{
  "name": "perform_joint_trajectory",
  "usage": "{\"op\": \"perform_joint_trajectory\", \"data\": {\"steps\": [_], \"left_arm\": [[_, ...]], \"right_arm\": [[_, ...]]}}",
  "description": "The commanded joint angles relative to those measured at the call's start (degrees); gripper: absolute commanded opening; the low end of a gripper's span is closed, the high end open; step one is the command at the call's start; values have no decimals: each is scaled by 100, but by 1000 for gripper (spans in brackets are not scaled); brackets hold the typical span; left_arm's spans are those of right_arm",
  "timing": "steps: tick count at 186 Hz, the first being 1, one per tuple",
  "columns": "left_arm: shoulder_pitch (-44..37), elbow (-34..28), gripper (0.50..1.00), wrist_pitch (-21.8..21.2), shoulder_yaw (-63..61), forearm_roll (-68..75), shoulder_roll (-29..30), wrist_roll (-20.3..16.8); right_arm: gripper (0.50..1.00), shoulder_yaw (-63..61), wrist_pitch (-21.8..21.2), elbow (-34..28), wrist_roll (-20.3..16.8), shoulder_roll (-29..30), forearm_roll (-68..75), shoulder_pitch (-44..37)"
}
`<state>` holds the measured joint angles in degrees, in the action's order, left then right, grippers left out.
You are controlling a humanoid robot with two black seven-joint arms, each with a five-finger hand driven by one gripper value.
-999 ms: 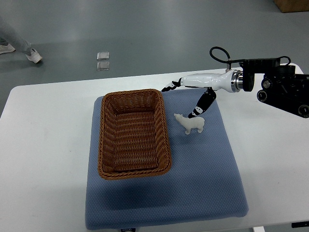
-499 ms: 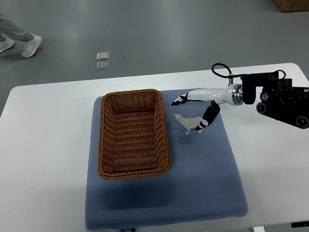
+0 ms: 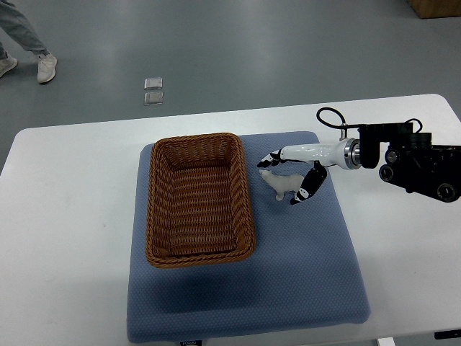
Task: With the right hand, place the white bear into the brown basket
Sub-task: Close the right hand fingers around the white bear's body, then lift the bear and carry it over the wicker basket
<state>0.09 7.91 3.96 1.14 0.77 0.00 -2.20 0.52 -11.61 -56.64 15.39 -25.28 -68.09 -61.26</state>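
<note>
The basket (image 3: 199,198) is woven from brown wicker, ribbed and rough, with a slight sheen on the rim. The bear (image 3: 281,183) is seen as smooth, matt white, likely plastic or ceramic. The mat (image 3: 302,274) is made of blue cloth with a fine dotted weave, matt throughout. The surface (image 3: 65,238) is finished in smooth white with a soft gloss. The right robot hand (image 3: 288,176) is cased in glossy white plastic with black finger joints; the arm (image 3: 414,162) behind it is made of matt black parts. The floor (image 3: 238,50) is shown as smooth, grey and faintly reflective.
</note>
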Motion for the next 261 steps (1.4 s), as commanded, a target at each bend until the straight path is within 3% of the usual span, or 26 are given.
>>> {"op": "perform_joint_trajectory", "data": {"steps": [1,15,30,87,99,120,150,163,213,261], "left_arm": [[0,0,1000,0,0,2,0,0],[0,0,1000,0,0,2,0,0],[0,0,1000,0,0,2,0,0],[0,0,1000,0,0,2,0,0],[0,0,1000,0,0,2,0,0],[0,0,1000,0,0,2,0,0],[0,0,1000,0,0,2,0,0],[0,0,1000,0,0,2,0,0],[0,0,1000,0,0,2,0,0],[0,0,1000,0,-9,2,0,0]], "right_arm": [[879,-8,106,48,-1,14,-3,26],[856,-16,124,75,-1,14,-3,35],[799,-8,124,83,-1,23,-12,44],[778,-43,133,101,8,32,-21,141],[738,-34,133,110,8,41,-29,141],[621,-34,133,118,8,40,-91,150],[574,-34,221,127,8,41,-161,185],[501,-34,221,118,8,41,-170,185],[500,-52,212,118,17,14,-161,44],[500,-60,124,118,26,5,-161,-756]]}}
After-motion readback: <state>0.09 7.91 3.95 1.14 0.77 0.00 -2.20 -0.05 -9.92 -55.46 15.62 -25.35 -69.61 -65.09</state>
